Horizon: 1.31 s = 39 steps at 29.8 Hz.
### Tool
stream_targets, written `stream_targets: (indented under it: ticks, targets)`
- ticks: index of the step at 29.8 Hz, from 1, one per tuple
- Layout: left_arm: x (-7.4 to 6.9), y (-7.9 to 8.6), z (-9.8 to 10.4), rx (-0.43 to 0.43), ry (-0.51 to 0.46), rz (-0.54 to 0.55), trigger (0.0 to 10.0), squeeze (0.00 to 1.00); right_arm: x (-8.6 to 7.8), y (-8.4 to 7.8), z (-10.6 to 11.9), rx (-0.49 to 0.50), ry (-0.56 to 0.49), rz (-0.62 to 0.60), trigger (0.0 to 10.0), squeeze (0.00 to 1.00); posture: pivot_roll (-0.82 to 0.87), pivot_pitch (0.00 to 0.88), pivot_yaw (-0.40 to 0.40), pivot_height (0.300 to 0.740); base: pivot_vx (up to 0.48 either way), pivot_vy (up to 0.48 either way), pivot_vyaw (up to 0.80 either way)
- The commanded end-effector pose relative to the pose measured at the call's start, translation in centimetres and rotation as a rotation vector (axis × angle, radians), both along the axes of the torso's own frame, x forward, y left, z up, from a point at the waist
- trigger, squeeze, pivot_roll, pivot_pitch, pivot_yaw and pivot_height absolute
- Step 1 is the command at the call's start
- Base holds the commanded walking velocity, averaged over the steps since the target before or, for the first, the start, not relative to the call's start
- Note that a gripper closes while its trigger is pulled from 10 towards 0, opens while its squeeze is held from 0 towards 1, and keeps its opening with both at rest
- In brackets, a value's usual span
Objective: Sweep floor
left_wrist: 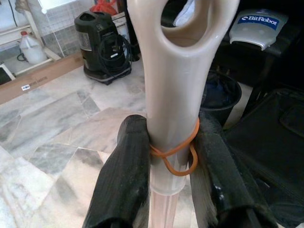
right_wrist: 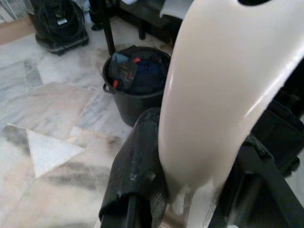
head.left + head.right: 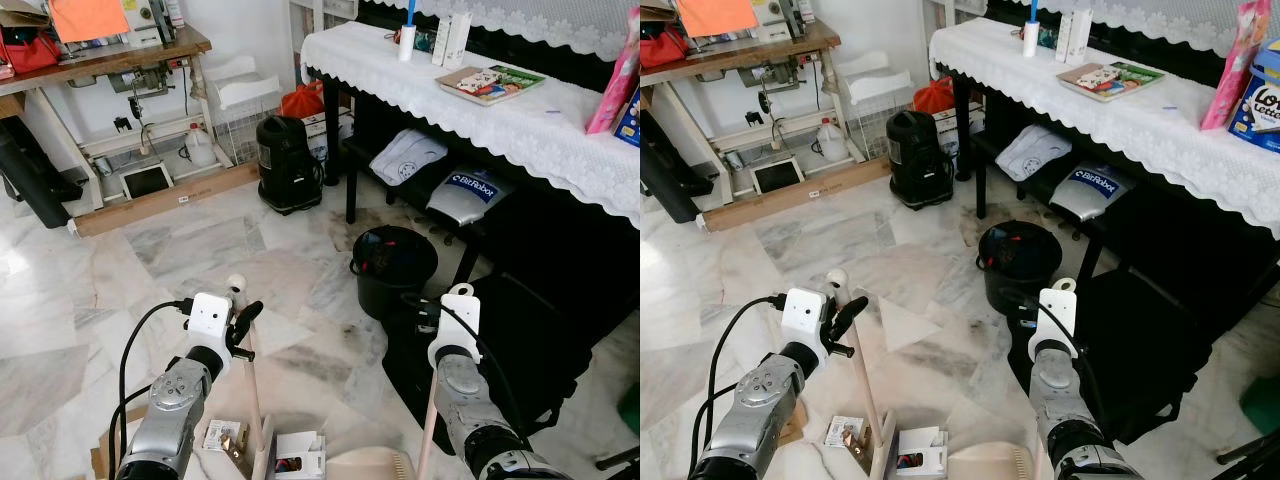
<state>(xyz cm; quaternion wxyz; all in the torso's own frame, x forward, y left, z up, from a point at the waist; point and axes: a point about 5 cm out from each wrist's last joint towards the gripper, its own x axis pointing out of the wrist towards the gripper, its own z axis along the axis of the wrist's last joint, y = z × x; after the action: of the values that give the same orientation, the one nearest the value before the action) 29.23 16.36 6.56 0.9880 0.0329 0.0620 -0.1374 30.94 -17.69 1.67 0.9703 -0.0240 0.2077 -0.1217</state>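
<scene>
My left gripper (image 1: 171, 164) is shut on the cream broom handle (image 1: 176, 95), just below its hanging hole, where an orange rubber band (image 1: 178, 154) wraps the shaft. In the left eye view the handle's top (image 3: 236, 286) rises beside the left wrist, and the shaft runs down to the floor. My right gripper (image 2: 199, 183) is shut on the wide cream dustpan handle (image 2: 216, 85). The dustpan's cream pan (image 3: 368, 465) lies on the marble floor between my arms. Small cardboard boxes (image 3: 226, 436) and other litter (image 3: 300, 456) lie beside it.
A black bucket (image 3: 393, 262) holding dark cloths stands just ahead on the right. A table with a white lace cloth (image 3: 480, 110) runs along the right, with a black bag (image 3: 530, 345) below it. A black vacuum (image 3: 288, 162) and a sewing table (image 3: 110, 60) stand farther back.
</scene>
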Motion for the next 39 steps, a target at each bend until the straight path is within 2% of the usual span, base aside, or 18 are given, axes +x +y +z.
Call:
stream_targets:
  ticks: [1, 2, 4, 6, 7, 10, 13, 15, 24, 32, 39]
  targets:
    - [0.5, 0.0, 0.8, 0.009, -0.023, -0.013, 10.0, 0.00, -2.9, 0.6, -3.7, 0.110, 0.227, -0.029, 10.0, 0.00, 0.09, 0.004, 0.081, 0.740, 0.000, 0.000, 0.00]
    - [0.5, -0.1, 0.7, 0.009, -0.021, -0.016, 10.0, 0.00, -2.9, 0.6, -3.8, 0.109, 0.255, -0.017, 10.0, 0.00, 0.09, 0.000, 0.081, 0.740, 0.000, 0.000, 0.00]
    - [0.5, -0.1, 0.7, 0.009, -0.021, -0.017, 10.0, 0.00, -2.7, 0.6, -3.5, 0.113, 0.245, -0.014, 10.0, 0.00, 0.09, 0.000, 0.081, 0.740, 0.000, 0.000, 0.00]
    - [0.5, -0.1, 0.7, 0.010, -0.022, -0.018, 10.0, 0.00, -2.0, 0.5, -2.8, 0.119, 0.182, -0.016, 10.0, 0.00, 0.09, 0.000, 0.081, 0.740, 0.000, 0.000, 0.00]
    - [0.5, -0.1, 0.8, 0.010, -0.025, -0.017, 10.0, 0.00, -1.3, 0.3, -1.7, 0.052, 0.116, -0.004, 10.0, 0.00, 0.09, 0.000, 0.081, 0.740, 0.000, 0.000, 0.00]
    - [0.6, -0.1, 0.9, 0.009, -0.033, -0.011, 10.0, 0.00, -0.4, 0.1, -0.3, -0.027, 0.027, 0.024, 10.0, 0.00, 0.09, 0.000, 0.081, 0.740, 0.000, 0.000, 0.00]
    - [0.6, -0.1, 0.9, 0.008, -0.037, -0.007, 10.0, 0.00, 0.1, 0.2, 0.7, -0.044, -0.053, 0.029, 10.0, 0.00, 0.09, 0.000, 0.080, 0.740, 0.000, 0.000, 0.00]
    - [0.6, -0.1, 1.0, 0.008, -0.039, -0.006, 10.0, 0.00, 0.6, 0.4, 1.9, -0.052, -0.151, 0.038, 10.0, 0.00, 0.09, 0.000, 0.079, 0.740, 0.000, 0.000, 0.00]
    - [0.6, -0.1, 0.9, 0.006, -0.041, 0.000, 10.0, 0.00, 1.2, 1.1, 4.0, -0.038, -0.319, 0.065, 10.0, 0.00, 0.09, 0.000, 0.075, 0.740, 0.000, 0.000, 0.00]
    - [0.6, -0.1, 0.9, 0.006, -0.040, 0.004, 10.0, 0.00, 1.0, 1.3, 3.5, -0.050, -0.306, 0.079, 10.0, 0.00, 0.09, 0.000, 0.074, 0.740, 0.000, 0.000, 0.00]
    - [0.6, 0.2, 1.0, 0.013, -0.041, 0.012, 10.0, 0.00, -0.5, 2.1, 1.2, -0.101, -0.221, 0.141, 10.0, 0.00, 0.11, 0.012, 0.075, 0.740, 0.000, 0.000, 0.00]
